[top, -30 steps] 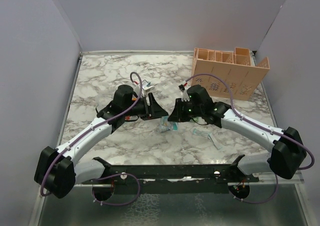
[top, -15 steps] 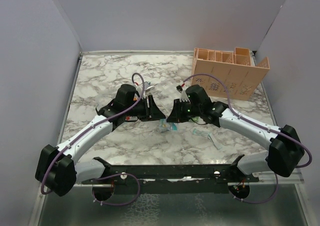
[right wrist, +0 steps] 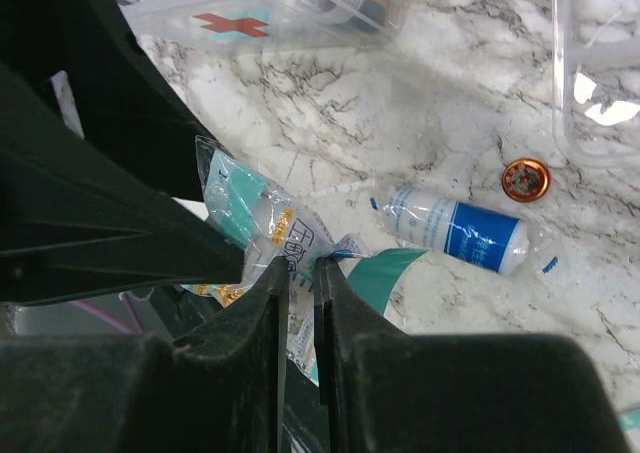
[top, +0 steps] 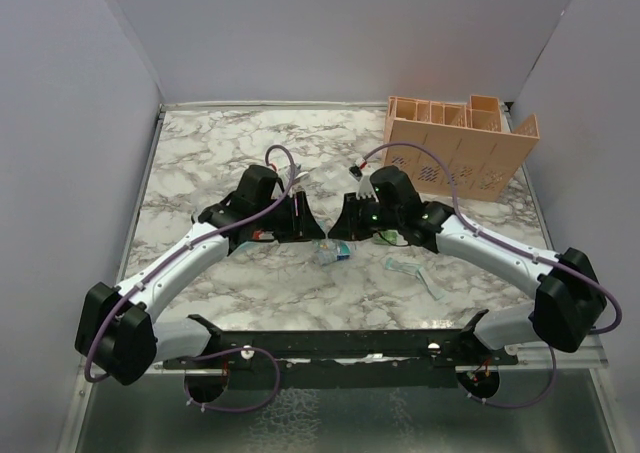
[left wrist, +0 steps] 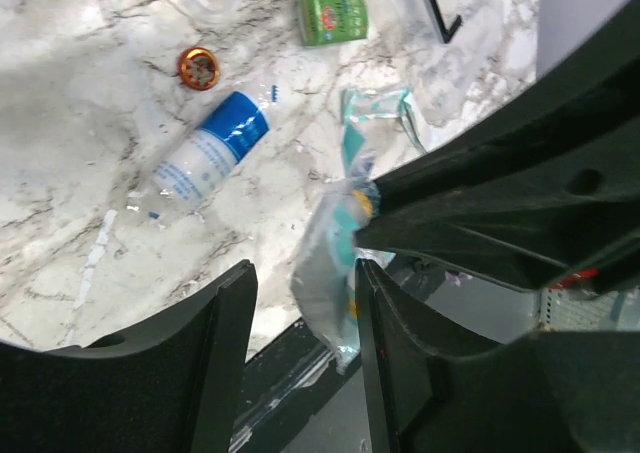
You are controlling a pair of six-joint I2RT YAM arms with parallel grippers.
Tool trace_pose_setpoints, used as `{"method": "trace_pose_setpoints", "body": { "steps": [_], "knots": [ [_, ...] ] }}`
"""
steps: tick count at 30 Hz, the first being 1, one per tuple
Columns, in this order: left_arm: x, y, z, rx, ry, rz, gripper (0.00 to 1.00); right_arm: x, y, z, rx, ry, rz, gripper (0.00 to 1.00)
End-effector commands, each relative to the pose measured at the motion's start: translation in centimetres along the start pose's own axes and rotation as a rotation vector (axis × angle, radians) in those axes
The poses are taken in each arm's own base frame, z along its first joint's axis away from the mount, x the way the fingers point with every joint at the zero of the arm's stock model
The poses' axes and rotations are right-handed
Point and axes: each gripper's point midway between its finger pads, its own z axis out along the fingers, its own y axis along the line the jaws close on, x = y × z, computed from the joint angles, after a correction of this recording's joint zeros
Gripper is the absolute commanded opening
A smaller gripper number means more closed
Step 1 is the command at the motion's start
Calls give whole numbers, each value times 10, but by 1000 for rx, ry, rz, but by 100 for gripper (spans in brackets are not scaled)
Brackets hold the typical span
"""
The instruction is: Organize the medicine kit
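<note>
One medicine kit point(right wrist: 300, 13), one bottle point(right wrist: 460, 235), one cap point(right wrist: 525, 178), two packets point(right wrist: 255, 223).

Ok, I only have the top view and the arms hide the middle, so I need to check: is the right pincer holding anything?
Observer: Yes, the right pincer is shut on a clear packet.
Operator: And the left one?
Observer: The left pincer stands open around that packet, with a gap showing at one finger.
Operator: Anything loose on the table near them?
Observer: A blue-labelled bottle lies on its side, with an orange cap close by.
</note>
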Motion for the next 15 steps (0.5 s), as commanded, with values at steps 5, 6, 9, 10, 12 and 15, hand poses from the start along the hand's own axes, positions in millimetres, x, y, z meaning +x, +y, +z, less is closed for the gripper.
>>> {"method": "trace_pose_setpoints", "body": {
  "steps": [5,6,9,10,12,15],
  "knots": [
    [-18,2,-4,-47,-48,9,55,-27,16,3,-50,-76,-83,13],
    [-17,-4,-3,-13,-39,10,55,-28,19,3,-60,-76,-92,13],
    [-15,-18,0,76,-12,9,42,-31,22,5,-75,-75,-107,14],
    [-15,-19,0,83,-10,16,37,-33,23,5,-75,-78,-107,14],
    [-17,-18,-1,77,-17,41,26,-37,20,5,-55,-91,-111,15],
    [-25,-16,-5,61,-48,73,16,-43,4,5,46,-117,-85,21]
  ]
}}
